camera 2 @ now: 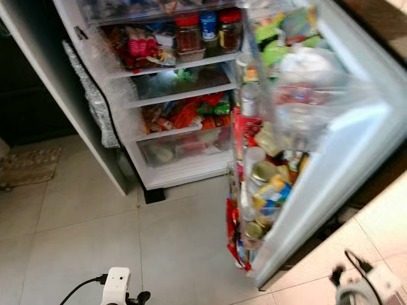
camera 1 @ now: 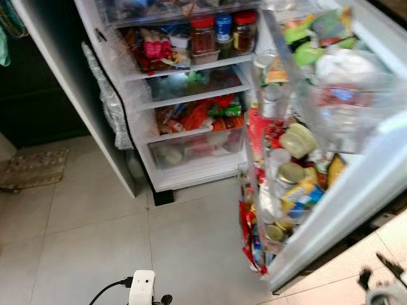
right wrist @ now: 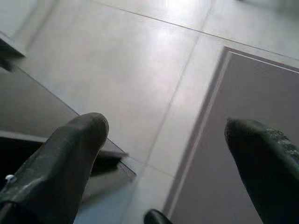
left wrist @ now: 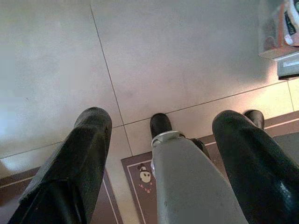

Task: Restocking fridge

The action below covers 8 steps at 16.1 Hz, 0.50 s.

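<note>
fridge [camera 1: 191,95]: open, shelves packed
left end effector [left wrist: 159,149]: fingers spread, empty
right end effector [right wrist: 163,154]: spread, empty
step: probably approach; fetch stock first

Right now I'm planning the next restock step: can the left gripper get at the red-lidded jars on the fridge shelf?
Probably not yet. The left gripper hangs open toward the tiled floor, with bare floor between the robot and the red-lidded jars; the open door leaves them exposed.

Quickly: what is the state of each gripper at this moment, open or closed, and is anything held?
Left gripper: open, holding nothing, pointing down at the tiled floor.
Right gripper: open, holding nothing, also over the floor.
</note>
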Available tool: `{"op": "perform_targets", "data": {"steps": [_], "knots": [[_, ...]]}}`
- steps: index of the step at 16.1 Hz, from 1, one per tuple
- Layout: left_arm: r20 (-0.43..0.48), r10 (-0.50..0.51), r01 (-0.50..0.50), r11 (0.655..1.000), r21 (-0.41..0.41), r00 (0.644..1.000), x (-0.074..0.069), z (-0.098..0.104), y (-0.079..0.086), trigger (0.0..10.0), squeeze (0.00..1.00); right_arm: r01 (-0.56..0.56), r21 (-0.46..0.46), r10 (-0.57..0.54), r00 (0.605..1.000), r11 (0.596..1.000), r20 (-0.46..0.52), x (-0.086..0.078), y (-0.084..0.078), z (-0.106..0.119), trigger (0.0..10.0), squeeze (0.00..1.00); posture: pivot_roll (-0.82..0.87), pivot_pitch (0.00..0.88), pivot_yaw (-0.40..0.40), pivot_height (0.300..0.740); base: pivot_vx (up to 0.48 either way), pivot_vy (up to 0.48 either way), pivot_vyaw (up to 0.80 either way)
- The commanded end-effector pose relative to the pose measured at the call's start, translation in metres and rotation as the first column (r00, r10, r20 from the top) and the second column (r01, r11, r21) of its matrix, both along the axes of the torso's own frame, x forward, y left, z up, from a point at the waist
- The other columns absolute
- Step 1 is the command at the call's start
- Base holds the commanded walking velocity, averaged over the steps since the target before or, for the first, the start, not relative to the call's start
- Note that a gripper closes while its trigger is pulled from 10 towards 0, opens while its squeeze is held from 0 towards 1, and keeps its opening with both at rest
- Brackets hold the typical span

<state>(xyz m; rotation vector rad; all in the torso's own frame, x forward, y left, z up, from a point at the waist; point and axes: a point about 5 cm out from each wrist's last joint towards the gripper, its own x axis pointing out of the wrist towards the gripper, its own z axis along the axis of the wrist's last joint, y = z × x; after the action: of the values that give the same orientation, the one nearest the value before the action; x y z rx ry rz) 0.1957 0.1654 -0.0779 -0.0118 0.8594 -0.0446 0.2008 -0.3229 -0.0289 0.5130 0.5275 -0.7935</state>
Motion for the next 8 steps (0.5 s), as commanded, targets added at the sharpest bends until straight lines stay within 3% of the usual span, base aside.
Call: {"op": "perform_targets", "data": {"steps": [1,2,4,8], "knots": [[-0.034,-0.006,0.006,1.0,0.013,0.999,-0.009,-0.004,0.004,10.0,0.0,-0.036,0.026,0.036,0.999,0.999,-0.004,0.001,0.005,-0.003,10.0,0.0,-0.06,0.11,0.053,0.74,0.0,0.0,0.0],[-0.033,-0.003,0.004,1.0,0.014,0.999,-0.009,-0.004,0.005,10.0,0.0,-0.114,0.027,0.115,0.993,0.993,-0.025,0.005,0.012,-0.004,10.0,0.0,-0.06,0.11,0.053,0.74,0.0,0.0,0.0],[-0.028,-0.001,0.001,1.0,0.013,1.0,-0.008,-0.004,0.006,10.0,0.0,-0.115,0.034,0.116,0.993,0.993,-0.014,0.007,0.012,-0.003,10.0,0.0,-0.05,0.11,0.053,0.74,0.0,0.0,0.0],[-0.02,-0.001,0.001,1.0,0.01,1.0,-0.005,-0.002,0.008,10.0,0.0,-0.281,0.115,0.282,0.959,0.953,0.006,0.018,0.03,-0.005,10.0,0.0,-0.06,0.105,0.052,0.74,0.0,0.0,0.0]]}}
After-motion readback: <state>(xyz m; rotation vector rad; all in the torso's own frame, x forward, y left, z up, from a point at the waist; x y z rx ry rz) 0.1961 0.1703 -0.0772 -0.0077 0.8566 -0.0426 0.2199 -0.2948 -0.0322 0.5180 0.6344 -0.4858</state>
